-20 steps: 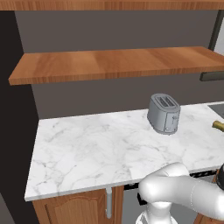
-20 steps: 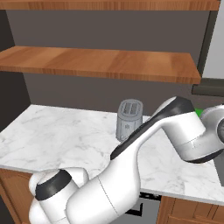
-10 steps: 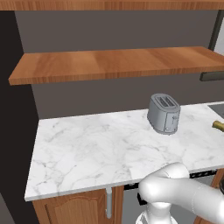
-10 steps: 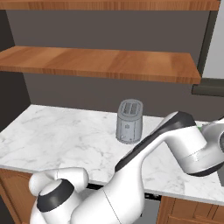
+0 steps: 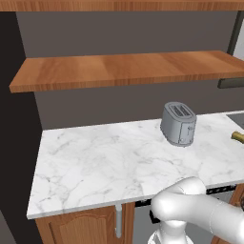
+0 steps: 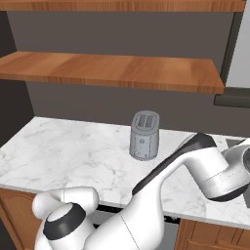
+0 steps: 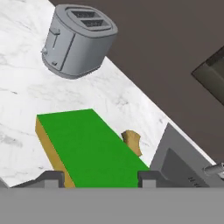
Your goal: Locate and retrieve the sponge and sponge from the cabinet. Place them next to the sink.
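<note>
In the hand view a bright green sponge with a tan side sits between my gripper's two fingertips, held above the marble counter. My gripper is shut on it. A small olive-brown sponge lies on the counter just beyond it, beside the sink's rim. The same brown sponge shows at the right edge of the left base view, in front of the sink. The cabinet's wooden shelves hang bare above the counter.
A grey toaster stands on the counter, left of the sink. My arm's forearm reaches over the counter's right part. A dark wall lies behind the counter. Lower cupboards run under its front edge.
In the right base view my arm has swung lower and further right, uncovering the toaster. The green sponge that showed at its hand has left that view.
</note>
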